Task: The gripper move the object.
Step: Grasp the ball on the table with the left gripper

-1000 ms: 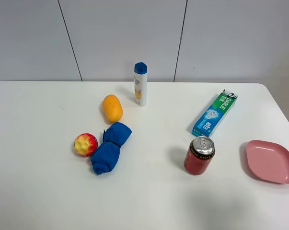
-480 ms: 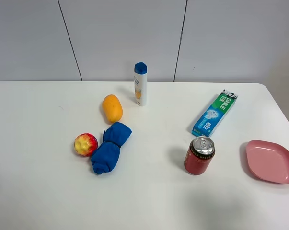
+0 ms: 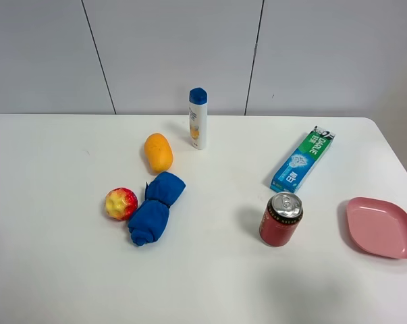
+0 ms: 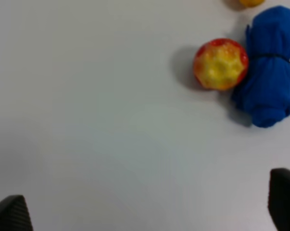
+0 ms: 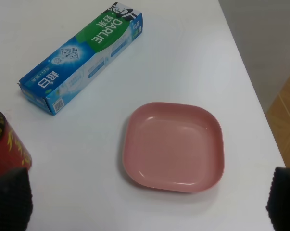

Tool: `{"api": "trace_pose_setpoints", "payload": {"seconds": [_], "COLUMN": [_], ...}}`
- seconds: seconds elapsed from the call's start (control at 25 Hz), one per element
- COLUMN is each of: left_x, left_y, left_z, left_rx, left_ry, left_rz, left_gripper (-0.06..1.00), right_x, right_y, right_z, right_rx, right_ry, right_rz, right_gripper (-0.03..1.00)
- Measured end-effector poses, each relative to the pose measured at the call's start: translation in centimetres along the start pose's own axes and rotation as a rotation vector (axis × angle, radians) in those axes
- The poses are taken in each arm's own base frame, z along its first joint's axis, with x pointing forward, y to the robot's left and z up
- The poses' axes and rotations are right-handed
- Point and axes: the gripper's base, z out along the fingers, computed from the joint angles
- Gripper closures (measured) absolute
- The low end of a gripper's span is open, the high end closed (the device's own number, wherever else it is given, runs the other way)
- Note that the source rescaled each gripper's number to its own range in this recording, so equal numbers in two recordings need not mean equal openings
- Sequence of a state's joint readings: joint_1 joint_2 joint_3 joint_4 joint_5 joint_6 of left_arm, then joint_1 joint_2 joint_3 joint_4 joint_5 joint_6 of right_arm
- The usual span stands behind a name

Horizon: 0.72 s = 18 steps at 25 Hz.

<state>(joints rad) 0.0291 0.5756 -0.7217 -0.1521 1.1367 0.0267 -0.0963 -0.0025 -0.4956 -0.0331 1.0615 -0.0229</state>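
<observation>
The object is a small round red and yellow fruit point(image 3: 121, 203) on the white table, touching a blue rolled cloth point(image 3: 154, 208) on its right. In the left wrist view the fruit point(image 4: 220, 64) lies ahead of my left gripper point(image 4: 147, 211), well apart from it. That gripper is open and empty, with only its two dark fingertips point(image 4: 10, 214) showing at the frame's corners. My right gripper point(image 5: 147, 199) is also open and empty, above the table near the pink plate. Neither arm shows in the exterior high view.
An orange mango point(image 3: 158, 152) and an upright bottle point(image 3: 198, 118) stand behind the cloth point(image 4: 269, 86). A toothpaste box point(image 3: 302, 159), a red can point(image 3: 281, 219) and a pink plate point(image 3: 382, 227) are on the right. The plate point(image 5: 173, 147) sits near the table's right edge.
</observation>
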Motion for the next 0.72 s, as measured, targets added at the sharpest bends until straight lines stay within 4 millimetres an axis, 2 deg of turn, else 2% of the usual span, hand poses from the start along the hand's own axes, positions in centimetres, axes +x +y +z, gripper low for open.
{"api": "trace_pose_setpoints", "payload": {"seconds": [0.28,0.72], "left_x": [-2.2,-4.5], "left_y": [-0.3,-1.5], "left_z": [4.7,12.8], "left_rx": [0.086,0.104], "left_ry": [0.219,0.337], "left_rz": [-0.044,-0.004], "left_gripper": [-0.06,-0.06], "right_x": [0.0,0.0], "right_y": [0.0,0.0], "right_z": [0.0,0.0], "right_rx": [0.0,0.0], "right_ry": [0.0,0.0], "right_rz": [0.0,0.0], "right_gripper": [-0.03,-0.03]}}
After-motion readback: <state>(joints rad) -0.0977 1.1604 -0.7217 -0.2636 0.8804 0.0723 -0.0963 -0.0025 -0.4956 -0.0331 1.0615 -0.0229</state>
